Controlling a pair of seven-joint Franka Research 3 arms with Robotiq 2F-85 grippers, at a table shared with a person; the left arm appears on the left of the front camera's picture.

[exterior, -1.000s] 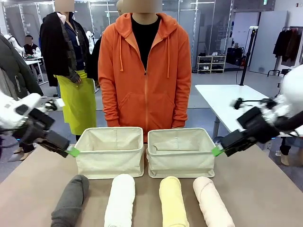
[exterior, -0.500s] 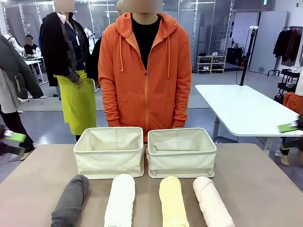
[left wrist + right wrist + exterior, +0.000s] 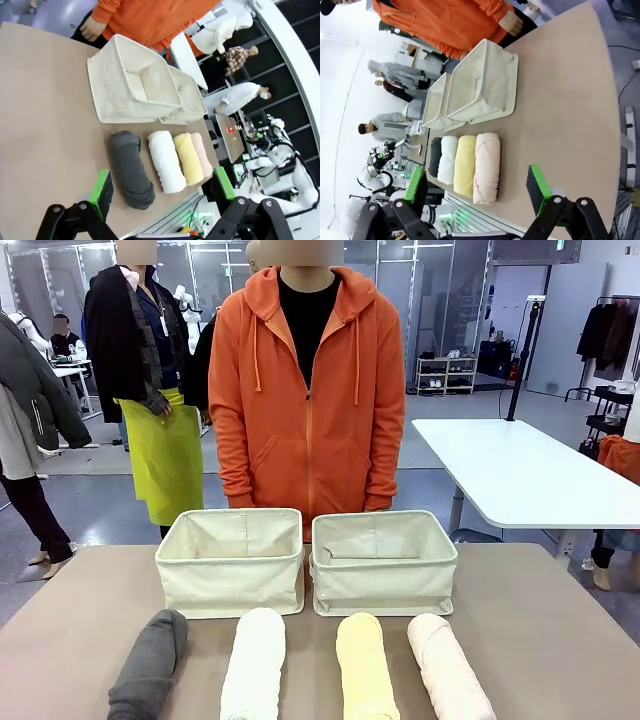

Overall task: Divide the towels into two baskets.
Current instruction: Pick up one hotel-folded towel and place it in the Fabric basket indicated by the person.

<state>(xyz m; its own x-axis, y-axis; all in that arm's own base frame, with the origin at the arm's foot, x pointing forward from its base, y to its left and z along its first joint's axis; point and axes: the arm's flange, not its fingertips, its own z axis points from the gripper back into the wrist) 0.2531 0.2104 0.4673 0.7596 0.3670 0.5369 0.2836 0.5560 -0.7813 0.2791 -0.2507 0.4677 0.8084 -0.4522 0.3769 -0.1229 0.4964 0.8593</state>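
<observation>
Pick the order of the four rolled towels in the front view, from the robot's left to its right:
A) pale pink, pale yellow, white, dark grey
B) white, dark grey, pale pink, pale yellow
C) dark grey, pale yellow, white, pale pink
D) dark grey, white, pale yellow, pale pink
D: in the front view the dark grey towel lies farthest to the robot's left, then the white towel, the pale yellow towel, and the pale pink towel farthest right.

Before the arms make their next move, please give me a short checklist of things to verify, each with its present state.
1. Dark grey towel, white towel, pale yellow towel and pale pink towel all on the table: ok.
2. Left basket and right basket empty: ok.
3. Left gripper open, holding nothing: ok.
4. Right gripper open, holding nothing: ok.
5. Person's hands outside the baskets: ok.
</observation>
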